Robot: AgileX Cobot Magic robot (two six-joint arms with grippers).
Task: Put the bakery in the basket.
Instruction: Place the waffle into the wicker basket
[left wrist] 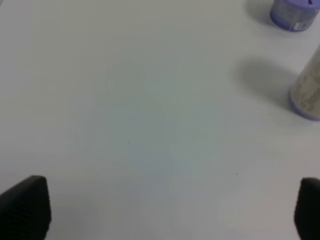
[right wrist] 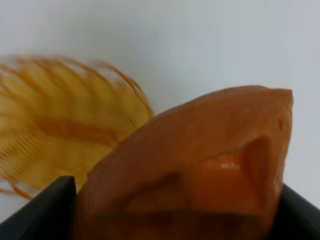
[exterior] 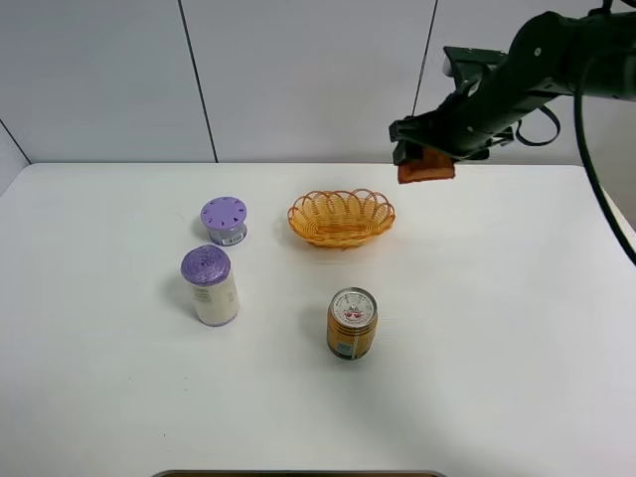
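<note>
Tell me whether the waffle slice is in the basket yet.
Out. The right gripper holds the waffle slice in the air, right of the basket in the high view; the basket looks empty.
</note>
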